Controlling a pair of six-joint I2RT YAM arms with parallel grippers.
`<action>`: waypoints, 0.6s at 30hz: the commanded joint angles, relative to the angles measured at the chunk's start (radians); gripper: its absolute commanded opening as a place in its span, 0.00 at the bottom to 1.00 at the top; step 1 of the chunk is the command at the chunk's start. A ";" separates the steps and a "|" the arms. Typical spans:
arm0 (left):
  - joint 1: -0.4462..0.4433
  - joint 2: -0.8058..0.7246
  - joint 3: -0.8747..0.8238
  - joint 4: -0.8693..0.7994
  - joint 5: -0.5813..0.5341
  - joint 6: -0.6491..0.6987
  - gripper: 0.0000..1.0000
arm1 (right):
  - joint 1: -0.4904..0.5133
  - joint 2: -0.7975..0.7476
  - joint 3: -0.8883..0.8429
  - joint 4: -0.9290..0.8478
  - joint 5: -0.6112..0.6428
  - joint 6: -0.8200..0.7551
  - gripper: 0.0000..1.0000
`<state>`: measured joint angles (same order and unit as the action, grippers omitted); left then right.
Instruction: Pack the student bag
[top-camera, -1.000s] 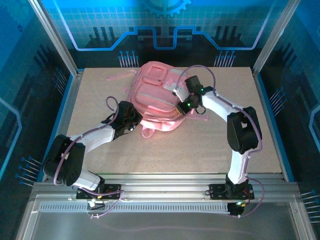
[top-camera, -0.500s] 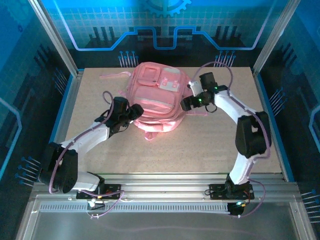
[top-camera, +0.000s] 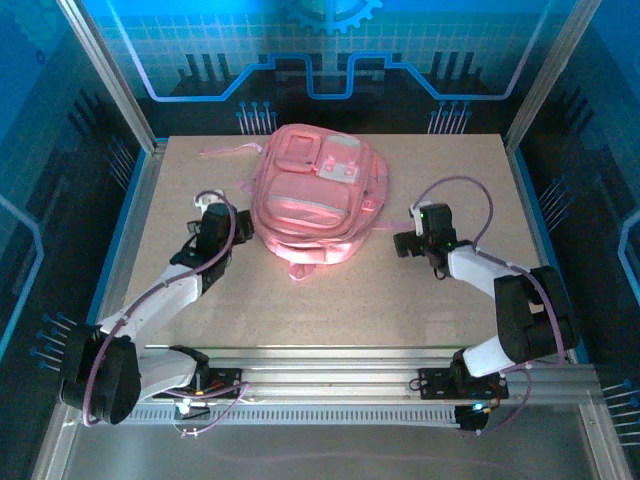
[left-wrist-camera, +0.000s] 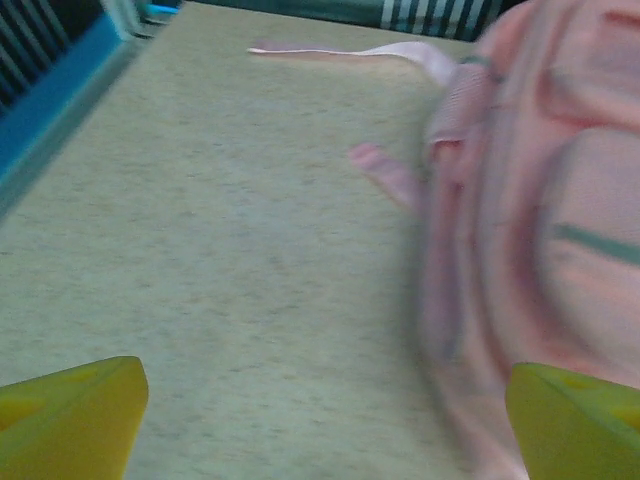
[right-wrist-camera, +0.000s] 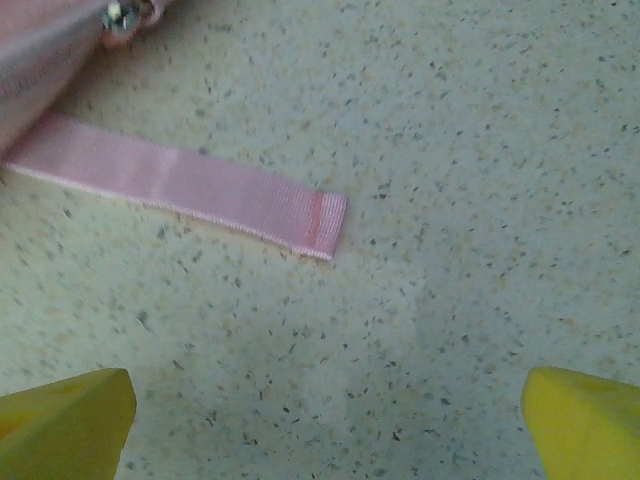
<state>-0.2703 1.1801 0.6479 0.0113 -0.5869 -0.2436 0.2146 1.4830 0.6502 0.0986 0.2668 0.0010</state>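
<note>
Speckled beige tabletop (top-camera: 450, 300) lay bare around both arms, bounded at the left edge by an aluminium frame rail (top-camera: 135, 190). A thin pale-pink strap (top-camera: 230, 150) trailed flat from the bag's far-left corner toward that rail, and the left wrist view showed a short pink webbing tab (left-wrist-camera: 385, 172) sticking out of the bag's side. Further right, a flat pink webbing strap with a stitched end (right-wrist-camera: 200, 185) lay on the board ahead of the right arm's fingers. The large soft pink fabric backpack (top-camera: 315, 205), with zipped front pockets and pale patches, lay pockets-up in the far middle of the table, between the two grippers. The left gripper (top-camera: 218, 212) sat just beside its left flank; in the wrist view the blurred fabric rose next to one yellow fingertip (left-wrist-camera: 575, 420), and contact could not be judged. The right gripper (top-camera: 402, 242) hung near the bag's lower right side, apart from it. The left gripper's jaws were spread wide and held nothing. The right gripper's jaws were equally wide, its yellow fingertips (right-wrist-camera: 65, 420) over bare table, gripping nothing.
</note>
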 joint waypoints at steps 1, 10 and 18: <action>0.033 0.010 -0.116 0.273 -0.103 0.148 0.93 | -0.008 -0.037 -0.096 0.402 0.035 -0.083 1.00; 0.142 0.189 -0.283 0.770 0.132 0.233 0.95 | -0.133 0.014 -0.284 0.774 -0.054 0.030 1.00; 0.258 0.380 -0.390 1.152 0.343 0.199 0.99 | -0.137 0.020 -0.231 0.679 -0.099 0.016 1.00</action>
<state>-0.0223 1.5379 0.2779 0.9707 -0.3504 -0.0460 0.0837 1.4948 0.3965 0.7197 0.1856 0.0044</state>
